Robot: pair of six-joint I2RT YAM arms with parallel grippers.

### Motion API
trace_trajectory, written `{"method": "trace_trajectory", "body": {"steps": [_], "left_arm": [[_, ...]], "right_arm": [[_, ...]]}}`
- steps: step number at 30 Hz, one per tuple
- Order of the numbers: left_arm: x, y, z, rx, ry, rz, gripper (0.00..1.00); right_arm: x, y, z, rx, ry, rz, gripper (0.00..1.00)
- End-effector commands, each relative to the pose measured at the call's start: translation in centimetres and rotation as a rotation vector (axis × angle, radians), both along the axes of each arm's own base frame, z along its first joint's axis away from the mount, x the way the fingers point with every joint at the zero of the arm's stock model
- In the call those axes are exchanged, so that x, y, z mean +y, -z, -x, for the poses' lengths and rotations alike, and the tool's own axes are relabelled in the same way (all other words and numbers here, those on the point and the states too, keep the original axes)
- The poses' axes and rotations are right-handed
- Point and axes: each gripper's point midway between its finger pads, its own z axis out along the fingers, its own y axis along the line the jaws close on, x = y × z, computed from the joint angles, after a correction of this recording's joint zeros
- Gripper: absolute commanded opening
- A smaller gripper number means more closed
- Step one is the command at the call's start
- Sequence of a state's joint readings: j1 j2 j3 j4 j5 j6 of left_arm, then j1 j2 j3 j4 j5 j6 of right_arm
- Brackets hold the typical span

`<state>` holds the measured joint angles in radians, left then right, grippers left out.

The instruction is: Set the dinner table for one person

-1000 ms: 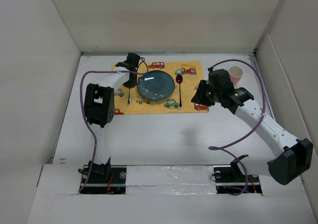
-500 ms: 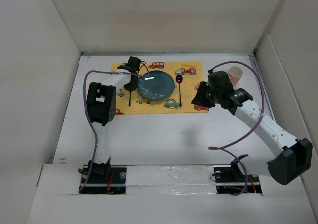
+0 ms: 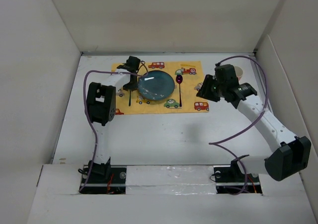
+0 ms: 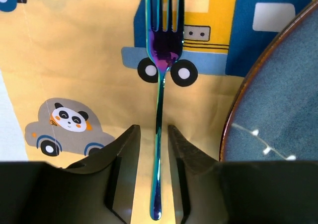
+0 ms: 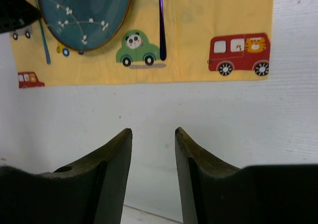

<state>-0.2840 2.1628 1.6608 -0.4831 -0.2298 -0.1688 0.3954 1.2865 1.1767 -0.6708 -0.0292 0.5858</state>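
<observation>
Cutlery placement: left pincer (image 4: 153,130) released astride iridescent metal fork (image 4: 160,45) beside blue ceramic plate (image 4: 278,110); parted, empty right pincer (image 5: 153,131) should fetch pink cup (image 3: 240,71).

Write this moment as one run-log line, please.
left fingers: open, astride fork handle | right fingers: open, empty, over table | plate, spoon: on car cloth

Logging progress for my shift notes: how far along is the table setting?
Done: the plate sits on the car-print mat, fork on its left, spoon on its right. In hand: nothing; the left gripper has its jaws open astride the fork handle, the right gripper hangs open over the bare dinner table. Left: the pink cup, off the mat at the far right, looks unplaced.
</observation>
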Motion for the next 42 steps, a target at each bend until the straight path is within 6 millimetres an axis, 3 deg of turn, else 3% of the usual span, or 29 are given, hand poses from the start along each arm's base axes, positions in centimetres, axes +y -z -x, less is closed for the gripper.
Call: {"method": "trace_trajectory", "body": {"steps": [1,3,5,7,8,11,12,13,14,15,16,17,18,19,20,21,22,23,24,25,26,27,28,29,35,38,39,42], "left_arm": [[0.4,-2.8,0.4,-0.038,-0.046,0.021,0.27],[0.4,-4.3,0.2,-0.064,-0.057,0.027,0.32],[0.3,-7.0,-0.2,-0.122,-0.067,0.051,0.36],[0.3,-10.3,-0.3,-0.192,-0.078,0.074,0.36],[0.3,-11.5,-0.3,-0.223,-0.088,0.087,0.38],[0.1,-16.2,0.1,-0.324,-0.1,0.145,0.41],[0.0,-17.0,0.4,-0.335,-0.101,0.164,0.39],[-0.1,-19.2,1.1,-0.373,-0.102,0.195,0.22],[-0.9,-19.7,2.4,-0.368,-0.071,0.256,0.03],[-1.0,-19.8,2.4,-0.373,-0.073,0.26,0.03],[-1.0,-21.8,3.4,-0.412,-0.063,0.292,0.0],[-1.9,-20.8,4.7,-0.383,-0.033,0.321,0.0],[-2.3,-21.3,5.5,-0.403,-0.013,0.337,0.0],[-2.4,-23.4,7.0,-0.456,-0.003,0.363,0.0],[-2.8,-22.0,8.4,-0.426,0.011,0.369,0.0],[-2.9,-22.0,9.3,-0.431,0.021,0.39,0.0],[-2.8,-23.7,10.7,-0.473,0.018,0.432,0.0],[-2.9,-21.8,12.1,-0.428,0.028,0.447,0.03],[-3.3,-21.7,13.0,-0.421,0.051,0.479,0.11],[-3.3,-22.8,14.3,-0.451,0.07,0.511,0.22],[-3.8,-21.5,15.5,-0.416,0.087,0.533,0.26],[-3.8,-21.4,16.3,-0.417,0.092,0.546,0.29],[-3.6,-22.3,17.1,-0.447,0.098,0.562,0.32],[-3.3,-22.2,18.0,-0.454,0.094,0.565,0.33],[-2.7,-23.3,19.2,-0.485,0.126,0.552,0.35],[-2.5,-23.9,18.9,-0.496,0.143,0.523,0.34],[-2.3,-24.1,18.8,-0.495,0.139,0.509,0.34],[-2.4,-25.2,18.0,-0.516,0.157,0.496,0.34]], "right_arm": [[-1.4,-3.0,-2.9,-0.089,0.042,0.011,0.46],[-2.0,-3.7,-4.5,-0.103,0.067,0.011,0.44],[-3.2,-4.2,-6.0,-0.12,0.105,0.005,0.31],[-4.0,-5.1,-7.8,-0.143,0.137,-0.004,0.05],[-5.2,-5.4,-8.7,-0.154,0.167,-0.003,0.0],[-7.5,-6.2,-11.2,-0.174,0.231,0.002,0.0],[-8.9,-6.3,-11.9,-0.183,0.273,0.037,0.0],[-9.9,-5.7,-12.8,-0.17,0.305,0.059,0.0],[-12.0,-6.4,-14.4,-0.194,0.369,0.09,0.0],[-13.2,-6.4,-14.5,-0.196,0.402,0.109,0.0],[-14.3,-6.3,-14.9,-0.192,0.434,0.129,0.05],[-15.3,-6.3,-16.1,-0.19,0.461,0.144,0.12],[-16.9,-5.9,-16.7,-0.183,0.493,0.171,0.29],[-17.7,-5.5,-17.1,-0.167,0.505,0.193,0.4],[-18.8,-5.3,-18.3,-0.163,0.538,0.222,0.48],[-19.0,-5.0,-18.8,-0.155,0.534,0.242,0.56],[-20.0,-4.5,-19.2,-0.134,0.551,0.262,0.58],[-20.1,-4.1,-19.7,-0.122,0.55,0.273,0.58],[-20.9,-3.3,-21.1,-0.11,0.554,0.299,0.59],[-20.9,-2.6,-21.3,-0.083,0.543,0.31,0.59],[-21.0,-1.8,-21.8,-0.059,0.532,0.323,0.59],[-21.1,0.3,-22.4,-0.017,0.532,0.373,0.58],[-21.7,0.1,-23.0,-0.024,0.551,0.398,0.58],[-21.2,1.3,-23.6,0.003,0.532,0.421,0.57],[-21.0,4.5,-24.7,0.07,0.526,0.452,0.52],[-20.5,4.9,-24.9,0.067,0.53,0.491,0.21],[-20.5,4.7,-24.8,0.06,0.548,0.527,0.04],[-20.4,3.2,-24.8,0.012,0.578,0.546,0.0]]}}
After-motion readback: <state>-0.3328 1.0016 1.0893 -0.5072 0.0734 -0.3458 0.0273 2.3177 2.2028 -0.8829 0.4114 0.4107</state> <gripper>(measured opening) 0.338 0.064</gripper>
